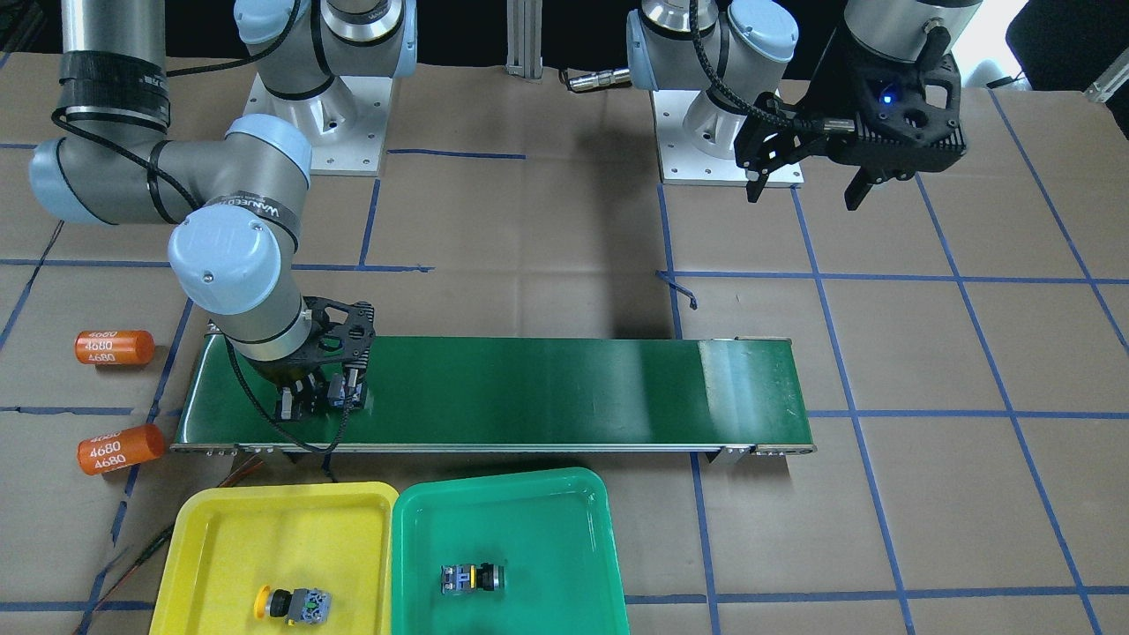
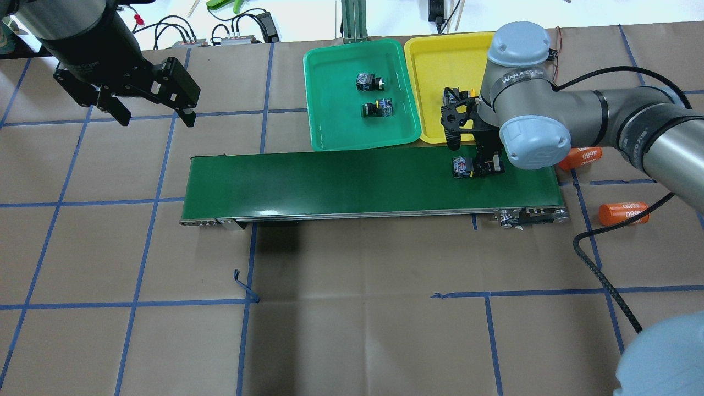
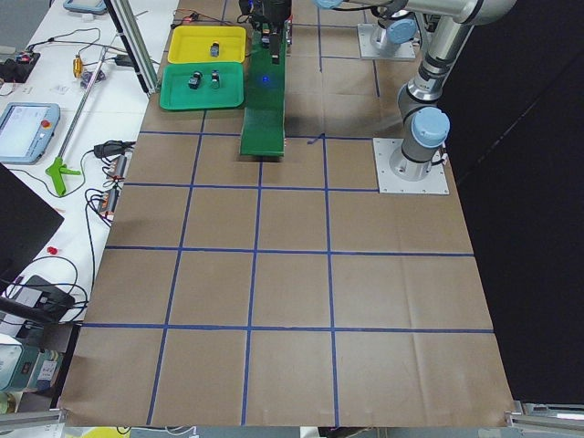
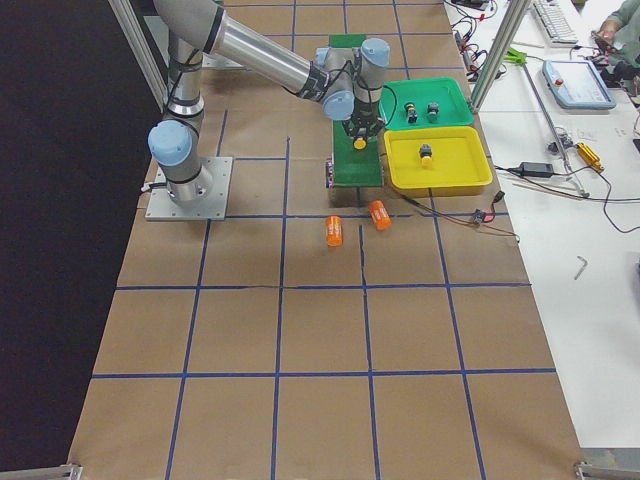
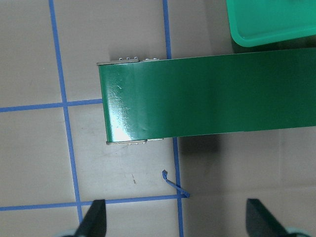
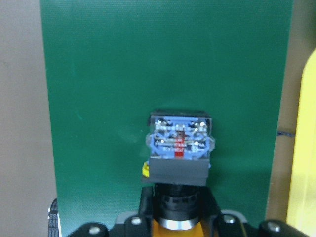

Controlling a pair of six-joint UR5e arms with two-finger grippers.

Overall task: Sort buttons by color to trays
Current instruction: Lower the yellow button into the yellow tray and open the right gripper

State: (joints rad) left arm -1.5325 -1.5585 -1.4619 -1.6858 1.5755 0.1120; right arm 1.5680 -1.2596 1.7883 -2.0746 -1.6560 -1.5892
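Observation:
My right gripper [image 2: 477,165] is low over the right end of the belt, shut on a yellow-capped button [image 6: 179,143] that touches the belt; the button's blue-grey back points away from the wrist. The yellow tray [image 1: 212,538] holds a yellow button [image 1: 293,604]. The green tray [image 2: 335,124] holds two buttons [image 2: 369,82] [image 2: 377,108]; the front-facing view shows one [image 1: 472,578]. My left gripper [image 2: 157,116] hangs open and empty above the belt's left end, its fingertips [image 5: 96,219] spread wide.
The dark-green conveyor belt [image 2: 330,179] runs across the middle, with both trays side by side along its far edge. Two orange "4680" cylinders [image 2: 580,157] [image 2: 624,213] lie off the belt's right end. Cables and gear line the bench behind the trays.

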